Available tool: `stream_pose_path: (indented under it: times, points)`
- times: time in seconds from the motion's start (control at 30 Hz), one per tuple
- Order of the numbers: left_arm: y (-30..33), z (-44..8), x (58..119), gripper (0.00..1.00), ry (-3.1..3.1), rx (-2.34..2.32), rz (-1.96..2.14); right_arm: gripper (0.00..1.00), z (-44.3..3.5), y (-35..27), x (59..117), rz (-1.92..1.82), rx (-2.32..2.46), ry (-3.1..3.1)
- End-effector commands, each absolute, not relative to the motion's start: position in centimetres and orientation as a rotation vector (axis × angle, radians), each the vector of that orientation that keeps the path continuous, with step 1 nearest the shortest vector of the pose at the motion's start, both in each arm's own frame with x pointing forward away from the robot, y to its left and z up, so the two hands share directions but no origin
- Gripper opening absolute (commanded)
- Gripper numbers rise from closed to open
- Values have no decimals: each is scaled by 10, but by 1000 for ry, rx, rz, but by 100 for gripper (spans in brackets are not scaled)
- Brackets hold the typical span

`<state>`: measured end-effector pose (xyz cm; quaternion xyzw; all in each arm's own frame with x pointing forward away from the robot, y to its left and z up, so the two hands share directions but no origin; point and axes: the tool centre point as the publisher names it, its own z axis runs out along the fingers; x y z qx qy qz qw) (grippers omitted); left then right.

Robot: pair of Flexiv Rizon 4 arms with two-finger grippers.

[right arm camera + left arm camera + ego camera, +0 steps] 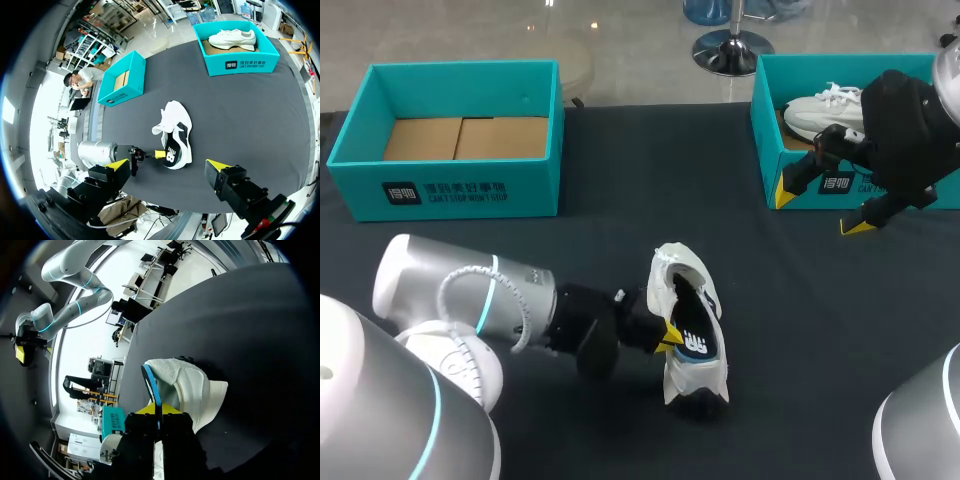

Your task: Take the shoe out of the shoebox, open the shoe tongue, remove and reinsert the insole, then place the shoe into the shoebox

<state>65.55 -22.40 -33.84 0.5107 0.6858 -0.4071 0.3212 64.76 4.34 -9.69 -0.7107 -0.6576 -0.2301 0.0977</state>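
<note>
A: Where's your shoe (692, 345)?
B: Upright on the table (800, 330), your left claw (670, 337) pinched tight on its insole.
A: And the right claw (820, 211)?
B: Spread wide, holding nothing, far beyond the shoe, rightward

The left arm (450, 290) and right arm (918, 432) are smooth, rounded silver-white housings with thin glowing cyan rings at the joints; a white cable loops over the left one. The left gripper (668, 337) and right gripper (820, 212) are blocky matte black, with bright yellow wedge-shaped fingertips.
</note>
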Motion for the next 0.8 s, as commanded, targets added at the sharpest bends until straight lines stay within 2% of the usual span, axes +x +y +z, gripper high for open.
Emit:
stream_pose_path:
  times: [0.03, 0.8]
  points:
    - [-224, -338, 656, 0, 1802, 1346, -1068, 100, -97, 45, 651, -671, -2102, -1947]
    - [-232, -355, 685, 0, 1812, 1373, -961, 100, -97, 45, 651, -671, -2102, -1947]
